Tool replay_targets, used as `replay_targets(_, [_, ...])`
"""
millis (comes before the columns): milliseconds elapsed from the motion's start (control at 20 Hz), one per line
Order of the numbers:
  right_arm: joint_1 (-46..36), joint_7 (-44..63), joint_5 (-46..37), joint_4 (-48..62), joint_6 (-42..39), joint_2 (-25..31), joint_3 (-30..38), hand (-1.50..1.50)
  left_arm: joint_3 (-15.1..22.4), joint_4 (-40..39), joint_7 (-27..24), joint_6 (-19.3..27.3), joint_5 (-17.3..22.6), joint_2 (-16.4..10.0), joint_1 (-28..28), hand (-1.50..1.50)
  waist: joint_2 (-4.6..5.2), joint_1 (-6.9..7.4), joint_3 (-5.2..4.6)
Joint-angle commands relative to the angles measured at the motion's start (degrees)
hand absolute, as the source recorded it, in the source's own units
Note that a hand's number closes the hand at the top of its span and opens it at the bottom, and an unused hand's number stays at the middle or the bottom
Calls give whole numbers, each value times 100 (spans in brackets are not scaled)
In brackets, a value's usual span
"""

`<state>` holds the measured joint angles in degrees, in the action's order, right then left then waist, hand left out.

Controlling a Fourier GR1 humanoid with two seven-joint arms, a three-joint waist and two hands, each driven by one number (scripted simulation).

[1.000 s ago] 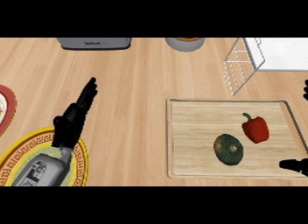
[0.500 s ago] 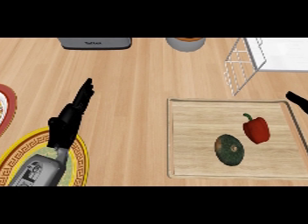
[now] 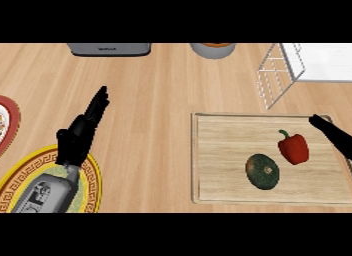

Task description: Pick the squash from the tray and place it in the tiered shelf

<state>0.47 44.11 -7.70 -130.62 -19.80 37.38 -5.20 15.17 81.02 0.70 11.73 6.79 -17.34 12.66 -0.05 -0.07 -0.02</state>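
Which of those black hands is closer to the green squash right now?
The right hand is nearer, at the right edge of the tray, just beyond the red pepper from the squash. The left hand is far to the squash's left, by the yellow-rimmed plate.

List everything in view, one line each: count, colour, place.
counter: one, light wood, throughout
tray: one, pale wood, right
squash: one, dark green, on tray
pepper: one, red, on tray, right of squash
tiered shelf: one, white wire, top right
appliance: one, grey, top edge
container: one, grey, top edge
yellow-rimmed plate: one, lower left
red-rimmed plate: one, left edge
left hand: one, black, open, left of centre
right hand: one, black, open, over tray's right edge
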Motion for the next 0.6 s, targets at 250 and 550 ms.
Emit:
replay_targets(250, [-27,137,-1300,66,-212,-913,-560,-150,-286,-70,-233,-355,-325,327,-170,0,3,2,1])
replay_targets(550, [74,226,-1673,-6,-312,-1428,-682,-150,-348,8,-79,-342,-660,572,-245,0,4,-3,2])
